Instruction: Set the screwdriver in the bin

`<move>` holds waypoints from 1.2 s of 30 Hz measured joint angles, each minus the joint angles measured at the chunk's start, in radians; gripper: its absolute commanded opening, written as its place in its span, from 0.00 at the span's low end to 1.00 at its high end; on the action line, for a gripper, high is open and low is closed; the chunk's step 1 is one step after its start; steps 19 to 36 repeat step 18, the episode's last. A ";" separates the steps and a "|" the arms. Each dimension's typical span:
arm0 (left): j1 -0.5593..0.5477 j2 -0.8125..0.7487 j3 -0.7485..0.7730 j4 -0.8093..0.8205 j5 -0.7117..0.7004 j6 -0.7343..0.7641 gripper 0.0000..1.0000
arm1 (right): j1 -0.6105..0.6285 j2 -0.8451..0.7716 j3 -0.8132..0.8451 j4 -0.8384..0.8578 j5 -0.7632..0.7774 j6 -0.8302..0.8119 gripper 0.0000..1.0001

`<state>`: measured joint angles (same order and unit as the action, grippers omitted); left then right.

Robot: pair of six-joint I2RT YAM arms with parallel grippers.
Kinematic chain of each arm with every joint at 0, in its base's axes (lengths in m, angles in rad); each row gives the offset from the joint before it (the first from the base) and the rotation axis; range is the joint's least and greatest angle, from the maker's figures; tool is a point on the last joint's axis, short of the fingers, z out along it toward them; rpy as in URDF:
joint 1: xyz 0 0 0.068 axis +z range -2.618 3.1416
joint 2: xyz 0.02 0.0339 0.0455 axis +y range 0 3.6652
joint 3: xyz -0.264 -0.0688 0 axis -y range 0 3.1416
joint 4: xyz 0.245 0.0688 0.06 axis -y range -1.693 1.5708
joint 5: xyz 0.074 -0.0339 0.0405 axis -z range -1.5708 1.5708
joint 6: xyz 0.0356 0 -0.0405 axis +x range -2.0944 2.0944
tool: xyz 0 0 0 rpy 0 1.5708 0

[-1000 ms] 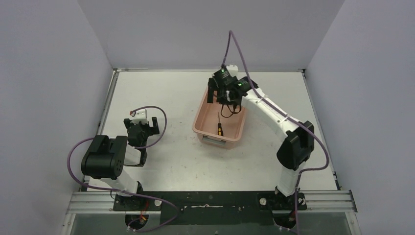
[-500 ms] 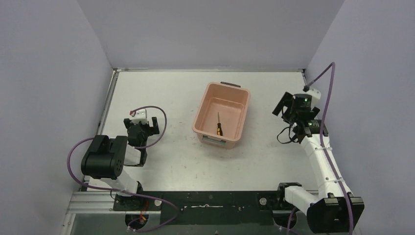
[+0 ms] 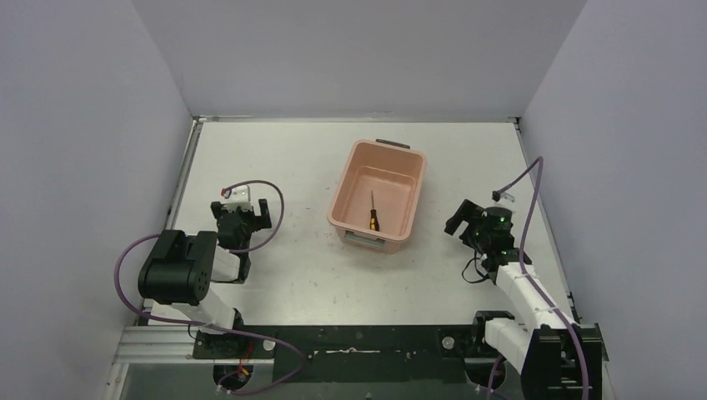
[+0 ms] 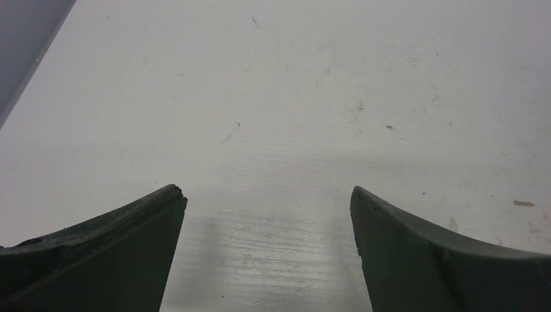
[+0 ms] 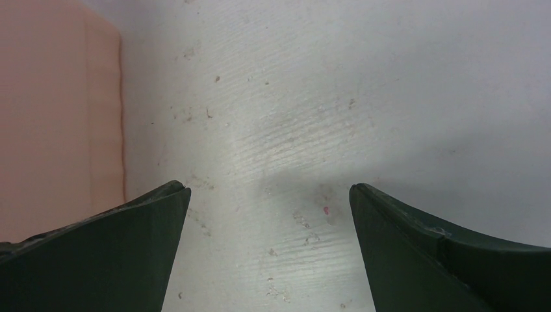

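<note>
The small screwdriver [image 3: 373,212], with its orange-yellow handle toward the near end, lies on the floor of the salmon-pink bin [image 3: 398,234] at mid-table. My right gripper [image 3: 463,222] is low over the table to the right of the bin, open and empty; in its wrist view the gripper [image 5: 269,188] spans bare tabletop with the bin wall [image 5: 58,117] at the left edge. My left gripper [image 3: 243,208] rests folded at the left, open; in the left wrist view the gripper [image 4: 266,190] has nothing between its fingers.
Grey walls enclose the white table [image 3: 283,158] on three sides. A metal rail [image 3: 167,340] with the arm bases runs along the near edge. Purple cables loop from both arms.
My right arm has pulled away from above the bin, swung right, then folded down and back toward its base. The screwdriver stays lying in the bin. The left arm has not moved.
</note>
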<state>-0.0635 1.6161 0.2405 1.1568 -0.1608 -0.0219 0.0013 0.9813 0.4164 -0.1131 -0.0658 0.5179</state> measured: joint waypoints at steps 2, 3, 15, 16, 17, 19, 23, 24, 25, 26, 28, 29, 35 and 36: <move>0.000 0.000 0.000 0.000 0.000 0.000 0.97 | 0.000 -0.010 -0.029 0.041 -0.020 0.007 1.00; 0.000 0.000 0.000 0.000 0.000 0.000 0.97 | 0.000 -0.019 -0.042 0.062 -0.028 0.012 1.00; 0.000 0.000 0.000 0.000 0.000 0.000 0.97 | 0.000 -0.105 -0.076 0.119 -0.048 -0.002 1.00; 0.000 0.000 0.000 0.000 0.000 0.000 0.97 | 0.000 -0.108 -0.076 0.119 -0.048 -0.007 1.00; 0.000 0.000 0.000 0.000 0.000 0.000 0.97 | 0.000 -0.111 -0.076 0.119 -0.048 -0.011 1.00; 0.000 0.000 0.000 0.000 0.000 0.000 0.97 | 0.000 -0.112 -0.076 0.118 -0.048 -0.014 1.00; 0.000 0.000 0.000 0.000 0.000 0.000 0.97 | 0.000 -0.112 -0.076 0.118 -0.048 -0.014 1.00; 0.000 0.000 0.000 0.000 0.000 0.000 0.97 | 0.000 -0.112 -0.076 0.118 -0.048 -0.014 1.00; 0.000 0.000 0.000 0.000 0.000 0.000 0.97 | 0.000 -0.112 -0.076 0.118 -0.048 -0.014 1.00; 0.000 0.000 0.000 0.000 0.000 0.000 0.97 | 0.000 -0.112 -0.076 0.118 -0.048 -0.014 1.00; 0.000 0.000 0.000 0.000 0.000 0.000 0.97 | 0.000 -0.112 -0.076 0.118 -0.048 -0.014 1.00; 0.000 0.000 0.000 0.000 0.000 0.000 0.97 | 0.000 -0.112 -0.076 0.118 -0.048 -0.014 1.00; 0.000 0.000 0.000 0.000 0.000 0.000 0.97 | 0.000 -0.112 -0.076 0.118 -0.048 -0.014 1.00; 0.000 0.000 0.000 0.000 0.000 0.000 0.97 | 0.000 -0.112 -0.076 0.118 -0.048 -0.014 1.00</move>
